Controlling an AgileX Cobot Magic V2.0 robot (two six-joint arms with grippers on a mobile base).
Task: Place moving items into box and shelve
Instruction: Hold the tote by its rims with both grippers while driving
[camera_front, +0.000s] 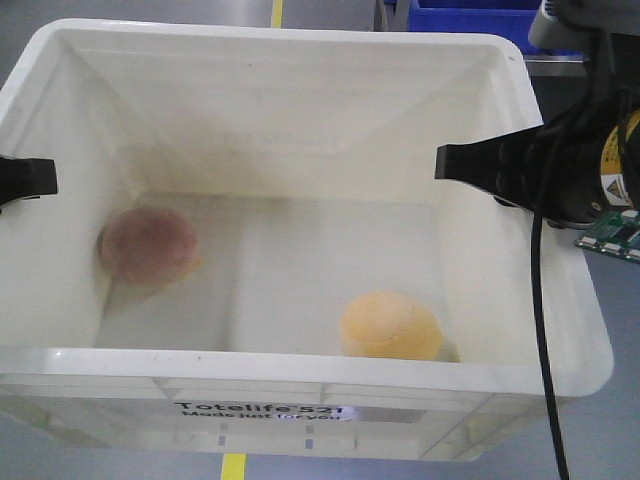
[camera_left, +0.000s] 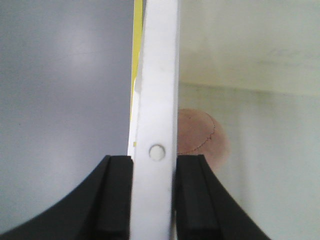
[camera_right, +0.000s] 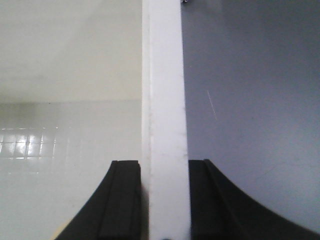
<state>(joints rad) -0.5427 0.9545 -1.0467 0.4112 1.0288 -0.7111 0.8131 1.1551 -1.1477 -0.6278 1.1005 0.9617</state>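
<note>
L gripper (camera_left: 154, 167) is clamping the left side wall of the white Totelife crate (camera_front: 300, 372). One black finger is sitting inside and one outside, with the jaws closed down to wall thickness. R gripper (camera_right: 164, 170) is gripping the opposite wall the same way. Judgement: the opposed two-arm hold is balancing the load for a lift, as the crate looks too wide for one gripper.

Contents are lying on the crate bottom, well apart:
- Pinkish-brown lump (camera_front: 148, 245) is near the left wall, just inboard of the L gripper.
- Yellow-orange lump (camera_front: 390, 322) is toward the front-right corner.

Neither is touching a gripper. Loading appears complete and shelving is not yet done.

Surroundings: blue bins (camera_front: 470, 18) are standing behind the crate. Grey floor (camera_left: 60, 100) w/ yellow line (camera_front: 233, 466) is showing below. Black cable (camera_front: 545, 300) is hanging across the right rim and is a possible snag during transfer. No shelf is showing in any view. Whether the crate is off its support cannot be told.
</note>
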